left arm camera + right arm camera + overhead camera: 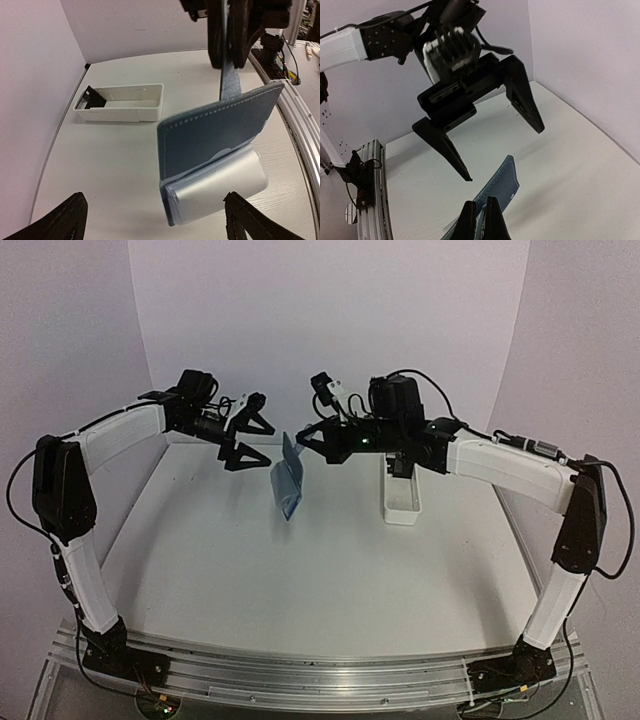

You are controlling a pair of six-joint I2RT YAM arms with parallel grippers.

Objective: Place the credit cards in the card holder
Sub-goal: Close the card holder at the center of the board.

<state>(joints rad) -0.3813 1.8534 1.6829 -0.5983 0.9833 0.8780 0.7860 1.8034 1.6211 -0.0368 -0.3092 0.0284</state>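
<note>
The blue card holder (289, 477) hangs in the air above the table's middle, flap up. My right gripper (304, 439) is shut on its upper edge; in the right wrist view the fingers (470, 222) pinch the blue holder (501, 186). In the left wrist view, a curved panel of the holder (215, 127) looks silvery below the flap. My left gripper (250, 440) stands open just left of the holder, touching nothing. Its fingertips (74, 216) frame the bottom of the left wrist view.
A long white tray (401, 498) lies on the table to the right of the holder, under my right arm. A dark flat thing (93, 97) stands in one end of the tray (125, 105). Pale walls close the table at the back and sides.
</note>
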